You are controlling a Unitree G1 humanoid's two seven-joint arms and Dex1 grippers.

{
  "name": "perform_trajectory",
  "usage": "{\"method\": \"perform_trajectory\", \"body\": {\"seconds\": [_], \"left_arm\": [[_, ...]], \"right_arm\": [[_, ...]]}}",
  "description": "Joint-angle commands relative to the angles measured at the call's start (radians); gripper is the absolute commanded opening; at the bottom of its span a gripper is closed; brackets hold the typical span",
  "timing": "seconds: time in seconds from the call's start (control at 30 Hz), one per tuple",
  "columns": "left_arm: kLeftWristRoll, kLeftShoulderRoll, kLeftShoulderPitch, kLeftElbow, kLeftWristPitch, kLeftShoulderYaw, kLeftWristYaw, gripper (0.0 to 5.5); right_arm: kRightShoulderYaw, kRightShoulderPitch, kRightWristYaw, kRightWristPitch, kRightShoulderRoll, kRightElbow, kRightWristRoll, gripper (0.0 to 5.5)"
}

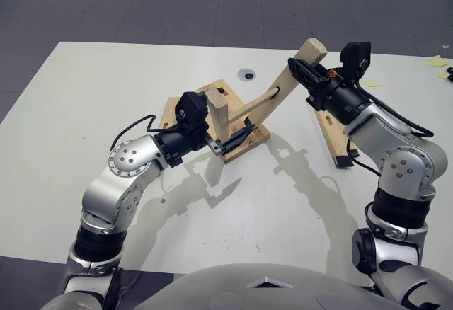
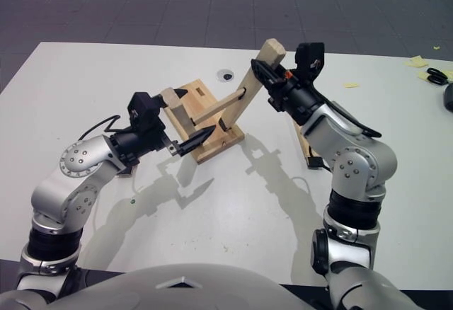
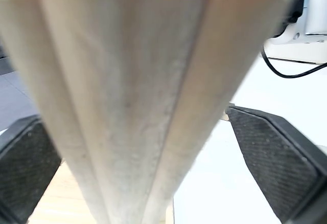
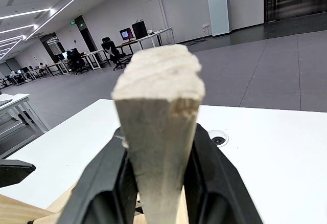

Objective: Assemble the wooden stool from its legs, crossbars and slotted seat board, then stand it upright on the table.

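Up front, the left gripper (image 2: pixel 192 115) has its fingers (image 3: pixel 271 157) spread, one on each side of an upright stool leg (image 1: pixel 218 112). The left wrist view shows a clear gap between that leg and at least one pad. The right gripper (image 1: pixel 301 73) is held higher and farther back. Its fingers (image 4: pixel 110 178) are pressed against both faces of a second leg (image 1: pixel 313 48) just below its upper end. This second leg leans, its top tipped toward the robot's right and its lower end down at the seat board (image 1: pixel 244 144). A thin crossbar (image 1: pixel 253 106) runs between the two legs, sloping up from the upright one to the leaning one. The slotted seat board lies flat on the white table (image 1: pixel 106 83), and the upright leg rises from it. Another wooden part (image 1: pixel 331 133) lies flat on the table to the robot's right, partly under the right forearm and apart from the board. Beyond the board, a round cable port (image 1: pixel 246 74) is set into the tabletop. Yellow sticky notes (image 1: pixel 439 61) lie near the table's far right corner.
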Motion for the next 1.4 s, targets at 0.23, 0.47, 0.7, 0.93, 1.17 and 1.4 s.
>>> {"method": "perform_trajectory", "body": {"seconds": [0.23, 0.47, 0.7, 0.93, 1.17, 1.4], "left_arm": [[0.001, 0.002, -0.005, -0.007, 0.002, 0.004, -0.001, 5.4], [-0.005, 0.026, -0.031, -0.016, 0.007, 0.048, -0.004, 5.4], [-0.05, 0.094, -0.049, -0.09, 0.054, 0.114, -0.025, 5.4], [-0.101, 0.17, -0.021, -0.137, 0.096, 0.151, -0.064, 4.09], [-0.103, 0.179, -0.018, -0.14, 0.101, 0.15, -0.054, 2.87], [-0.109, 0.195, -0.03, -0.134, 0.096, 0.173, -0.052, 2.02]], "right_arm": [[0.034, -0.035, 0.03, -0.005, -0.046, 0.024, -0.056, 1.02], [0.065, -0.008, 0.051, 0.017, -0.072, 0.017, -0.085, 1.02], [0.068, -0.014, 0.057, 0.013, -0.079, 0.021, -0.097, 1.02], [0.075, -0.016, 0.053, 0.009, -0.072, 0.012, -0.108, 1.02], [0.08, -0.014, 0.054, 0.003, -0.073, 0.01, -0.115, 1.02], [0.093, -0.009, 0.062, -0.006, -0.08, 0.005, -0.129, 1.02]]}}
